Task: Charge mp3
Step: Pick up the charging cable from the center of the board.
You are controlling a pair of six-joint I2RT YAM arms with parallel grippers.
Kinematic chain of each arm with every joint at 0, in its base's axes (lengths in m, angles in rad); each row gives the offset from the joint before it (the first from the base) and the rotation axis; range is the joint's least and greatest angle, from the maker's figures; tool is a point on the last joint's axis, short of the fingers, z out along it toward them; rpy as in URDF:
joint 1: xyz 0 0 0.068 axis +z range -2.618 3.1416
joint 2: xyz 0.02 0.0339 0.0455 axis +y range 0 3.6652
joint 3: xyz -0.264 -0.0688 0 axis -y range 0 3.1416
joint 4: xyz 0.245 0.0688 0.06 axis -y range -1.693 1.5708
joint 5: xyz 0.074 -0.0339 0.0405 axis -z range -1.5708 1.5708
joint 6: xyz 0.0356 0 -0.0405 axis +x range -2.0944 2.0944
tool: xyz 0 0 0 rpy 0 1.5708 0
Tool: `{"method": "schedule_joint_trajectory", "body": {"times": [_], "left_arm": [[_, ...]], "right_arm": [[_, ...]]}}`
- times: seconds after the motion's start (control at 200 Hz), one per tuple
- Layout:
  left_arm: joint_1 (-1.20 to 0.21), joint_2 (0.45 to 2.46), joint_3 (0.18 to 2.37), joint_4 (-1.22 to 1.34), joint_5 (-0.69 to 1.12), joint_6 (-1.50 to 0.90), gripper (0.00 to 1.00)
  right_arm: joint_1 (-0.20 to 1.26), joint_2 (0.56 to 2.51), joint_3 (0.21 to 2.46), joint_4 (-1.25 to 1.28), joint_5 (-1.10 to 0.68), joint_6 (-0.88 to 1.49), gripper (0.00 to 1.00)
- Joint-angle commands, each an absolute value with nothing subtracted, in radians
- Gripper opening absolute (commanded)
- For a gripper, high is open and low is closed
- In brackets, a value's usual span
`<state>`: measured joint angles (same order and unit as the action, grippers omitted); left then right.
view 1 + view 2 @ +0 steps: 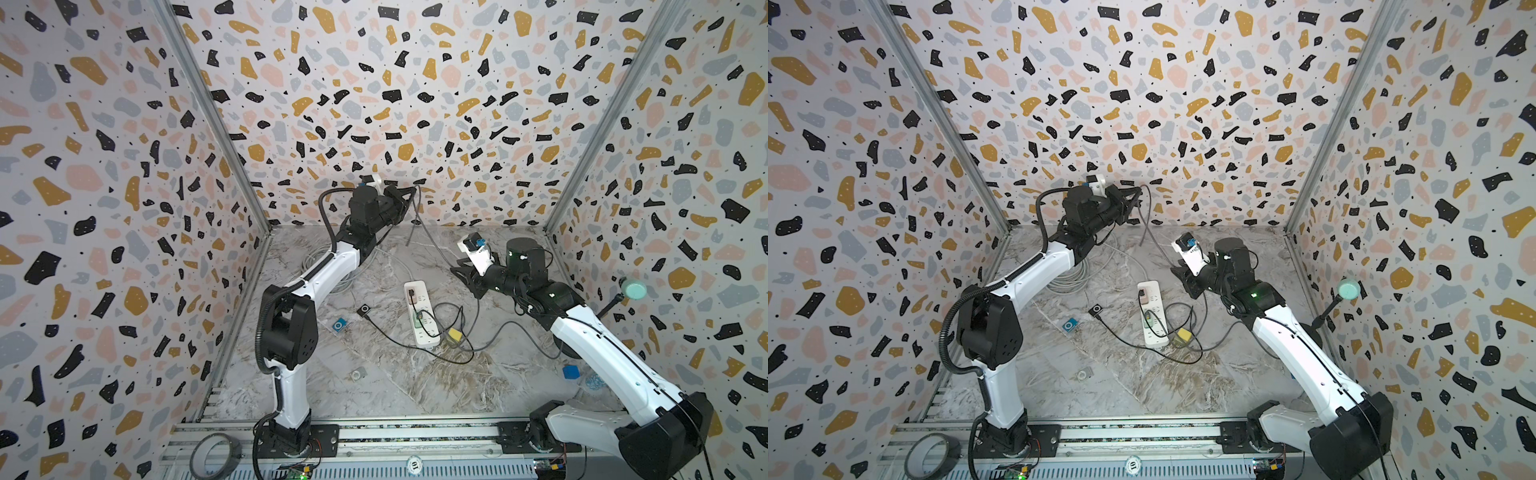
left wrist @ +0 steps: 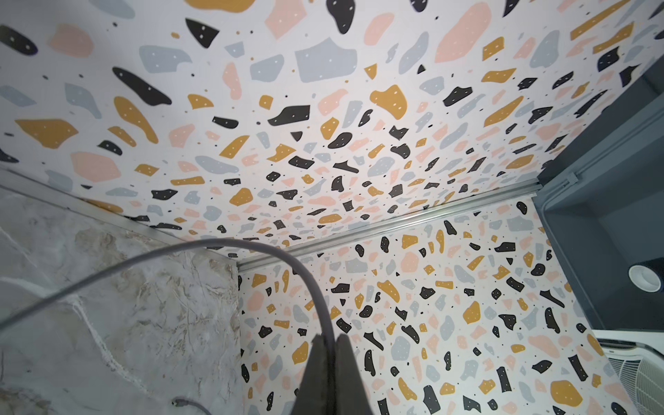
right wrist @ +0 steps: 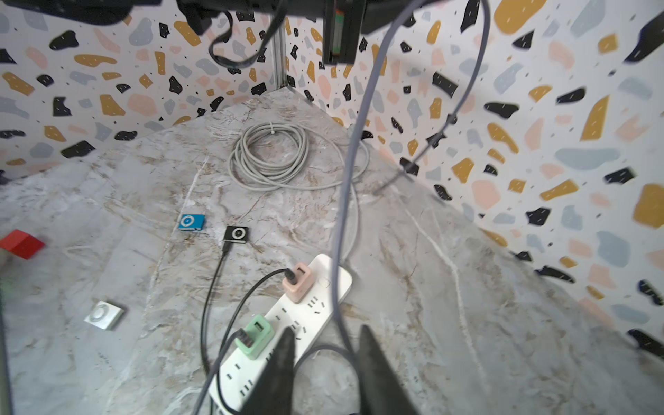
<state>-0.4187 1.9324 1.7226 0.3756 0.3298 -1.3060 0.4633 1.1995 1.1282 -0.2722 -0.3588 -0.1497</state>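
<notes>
Three small mp3 players lie on the marble table [image 1: 395, 386]: a black one [image 1: 364, 309] [image 3: 236, 234] with a black cable plugged into it, a blue one [image 1: 339, 324] [image 3: 191, 222] and a silver one [image 1: 357, 374] [image 3: 105, 315]. The white power strip [image 1: 422, 313] [image 3: 312, 305] carries a pink adapter [image 3: 300, 282] and a green adapter [image 3: 256, 336]. My left gripper [image 1: 411, 192] [image 2: 331, 337] is raised by the back wall, shut on a grey cable [image 2: 251, 248] [image 3: 345, 201]. The right gripper [image 1: 463, 276] [image 3: 325, 332] hangs open above the strip. The grey cable runs loose between its fingers.
A coiled white cord [image 3: 269, 158] lies near the back left corner. A yellow block [image 1: 456, 334] sits right of the strip among looped cables. A blue block [image 1: 570, 371], a red block [image 3: 21, 244], a tape roll [image 1: 214, 455] and a teal-topped stand [image 1: 633, 289] sit around the edges.
</notes>
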Motion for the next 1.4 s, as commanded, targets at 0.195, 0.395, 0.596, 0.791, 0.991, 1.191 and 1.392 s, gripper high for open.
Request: {"method": "schedule_joint_trajectory", "body": {"times": [0.195,0.395,0.596,0.791,0.991,1.191,1.392], "left_arm": [[-0.412,1.805,1.57,0.568,0.355,-1.086,0.0],[-0.436,1.781,1.511,0.574,0.375,-0.961,0.0],[-0.459,1.778,1.497,0.572,0.387,-0.915,0.0],[-0.478,1.767,1.49,0.568,0.4,-0.891,0.0],[-0.494,1.76,1.464,0.574,0.401,-0.856,0.0],[-0.509,1.756,1.434,0.589,0.407,-0.853,0.0],[-0.525,1.756,1.423,0.603,0.408,-0.851,0.0]], "right_arm": [[0.164,1.34,1.284,-0.144,-0.627,0.625,0.67],[0.182,1.505,1.487,-0.08,-0.704,0.92,0.68],[0.242,1.644,1.563,0.062,-0.756,1.149,0.71],[0.283,1.739,1.597,0.155,-0.745,1.266,0.74],[0.29,1.778,1.584,0.235,-0.697,1.334,0.75],[0.285,1.784,1.536,0.318,-0.65,1.387,0.76],[0.285,1.822,1.539,0.38,-0.636,1.437,0.76]]}}
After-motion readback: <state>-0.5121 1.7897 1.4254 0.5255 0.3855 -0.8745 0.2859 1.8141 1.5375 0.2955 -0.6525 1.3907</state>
